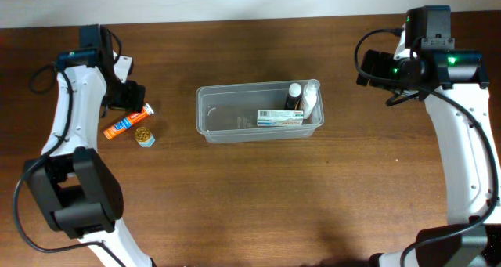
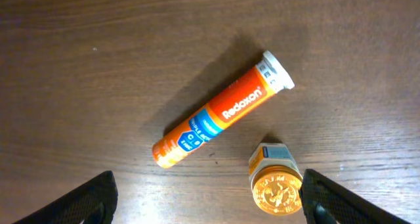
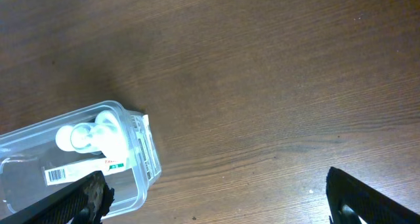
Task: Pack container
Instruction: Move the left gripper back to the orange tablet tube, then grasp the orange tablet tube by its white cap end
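A dark brown, wood-grained table [image 1: 258, 196] is shown. An orange tube [image 2: 216, 113] is banded in blue, lettered and capped in white. A small jar [image 2: 276, 186] is topped with embossed gold. The container [image 1: 227, 114] is clear, colourless plastic; a white bottle [image 1: 310, 99] and a white, teal-striped box [image 1: 280, 117] are seen through it.

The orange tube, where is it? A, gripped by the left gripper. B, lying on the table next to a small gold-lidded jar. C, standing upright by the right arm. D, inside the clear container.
B: the orange tube lies flat on the table beside the gold-lidded jar, outside the container, and the open left gripper holds nothing.
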